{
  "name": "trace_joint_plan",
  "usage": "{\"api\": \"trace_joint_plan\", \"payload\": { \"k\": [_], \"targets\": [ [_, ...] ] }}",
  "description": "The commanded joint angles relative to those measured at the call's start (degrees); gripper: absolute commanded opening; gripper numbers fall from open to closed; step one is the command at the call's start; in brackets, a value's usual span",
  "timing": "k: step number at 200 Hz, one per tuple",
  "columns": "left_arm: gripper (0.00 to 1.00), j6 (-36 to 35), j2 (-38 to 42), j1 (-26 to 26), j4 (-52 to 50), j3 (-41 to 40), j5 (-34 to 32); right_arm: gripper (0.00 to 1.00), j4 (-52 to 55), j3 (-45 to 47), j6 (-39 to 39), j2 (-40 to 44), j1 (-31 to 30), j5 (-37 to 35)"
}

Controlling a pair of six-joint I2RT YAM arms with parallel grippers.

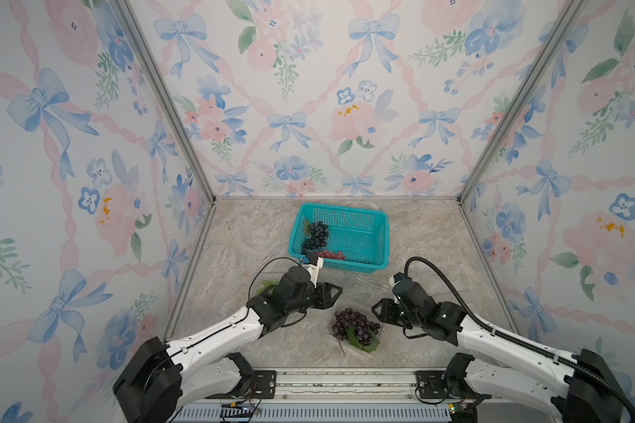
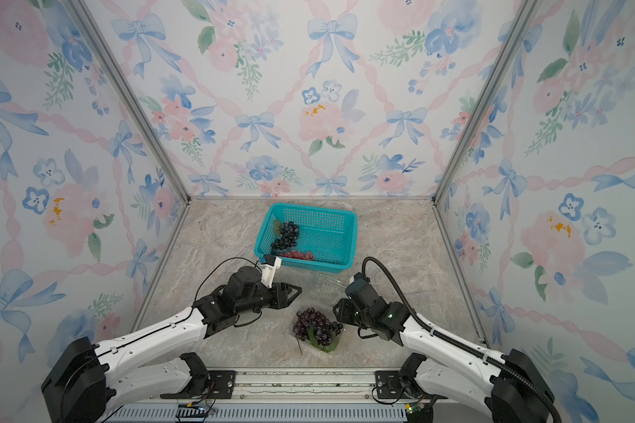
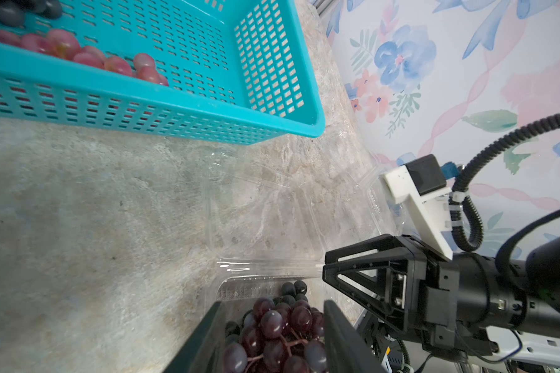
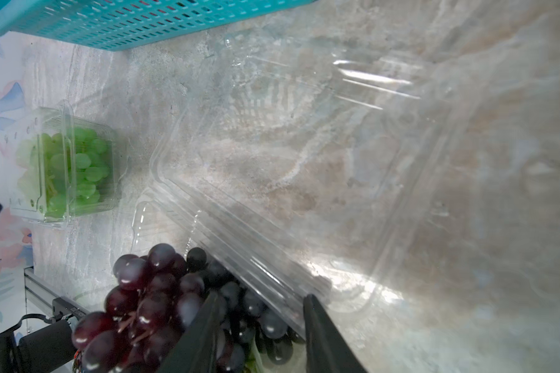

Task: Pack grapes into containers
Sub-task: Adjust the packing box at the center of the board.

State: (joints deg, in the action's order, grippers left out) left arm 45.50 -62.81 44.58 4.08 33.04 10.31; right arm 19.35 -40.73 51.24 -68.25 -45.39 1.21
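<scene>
Low and centre in a top view, a knobbly bunch of glossy dark purple grapes (image 1: pixel 354 324) sits in a thin clear plastic box (image 3: pixel 236 287) on the marbled table (image 1: pixel 242 241). Its ribbed lid (image 4: pixel 304 161) is swung open. The left gripper (image 1: pixel 336 295) hangs just upper left of the bunch, fingers spread and empty. The right gripper (image 1: pixel 376 309) is at the box's right edge, fingers apart about the lid's rim; whether it pinches I cannot tell. Higher up, a teal mesh basket (image 1: pixel 345 208) holds blue-black grapes (image 1: pixel 316 234) and red grapes (image 1: pixel 329 253). Green grapes (image 4: pixel 78 161) fill a shut box (image 4: pixel 39 206).
</scene>
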Motion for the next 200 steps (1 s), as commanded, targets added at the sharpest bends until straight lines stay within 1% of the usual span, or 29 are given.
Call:
{"api": "trace_joint_plan", "payload": {
  "k": [1, 22, 30, 38, 54, 69, 88, 103, 114, 120, 133, 159, 176, 200],
  "targets": [
    [0.51, 0.5, 1.1, -0.5, -0.8, -0.6, -2.1, 0.46, -1.8, -3.2, -5.3, -2.6, 1.5, 1.2],
    [0.51, 1.5, 1.0, -0.5, -0.9, -0.7, -2.6, 0.56, -0.7, -4.8, -7.3, -3.0, 2.7, 1.6],
    [0.51, 1.8, 0.9, -0.5, -0.7, -0.8, -2.5, 0.59, 0.2, -5.0, -7.9, -2.6, 3.0, 1.6],
    [0.51, 2.2, 1.0, -0.5, -0.8, -1.0, -2.4, 0.63, 1.6, -5.3, -8.5, -1.8, 3.4, 1.5],
    [0.51, 2.5, 1.1, -0.5, -0.8, -1.7, -2.6, 0.69, 4.9, -5.2, -8.9, 1.2, 3.8, 1.0],
    [0.51, 2.6, 0.4, -0.5, -0.8, -2.2, -1.8, 0.72, 8.4, -4.6, -8.6, 5.4, 3.4, 0.0],
    [0.50, 3.1, -1.0, -0.2, -0.8, -3.3, -1.2, 0.73, 11.1, -1.9, -5.9, 11.3, 2.6, -0.8],
    [0.49, 3.1, -2.6, 0.3, -0.7, -4.1, -0.6, 0.71, 10.1, 1.8, -3.6, 14.8, 2.7, 1.1],
    [0.48, 3.3, -3.4, 1.0, -0.6, -4.9, -1.3, 0.71, 8.4, 4.4, -2.3, 16.2, 3.0, 1.8],
    [0.48, 3.7, -3.8, 1.5, -0.5, -5.5, -1.9, 0.73, 7.0, 5.9, -1.7, 16.6, 3.6, 2.7],
    [0.48, 4.7, -4.8, 3.0, 0.2, -6.3, -2.8, 0.76, 4.6, 7.9, -0.8, 16.5, 4.8, 4.7],
    [0.47, 6.4, -7.9, 6.7, 0.9, -6.4, -4.2, 0.79, 0.9, 10.1, -0.6, 15.7, 6.2, 6.2],
    [0.47, 7.9, -9.0, 7.4, 2.2, -7.4, -3.8, 0.80, -1.5, 10.5, -0.9, 14.2, 7.4, 7.6],
    [0.47, 10.3, -7.9, 8.6, 3.9, -9.0, -3.7, 0.81, -5.7, 10.7, -1.8, 11.3, 9.3, 10.2]
  ]
}}
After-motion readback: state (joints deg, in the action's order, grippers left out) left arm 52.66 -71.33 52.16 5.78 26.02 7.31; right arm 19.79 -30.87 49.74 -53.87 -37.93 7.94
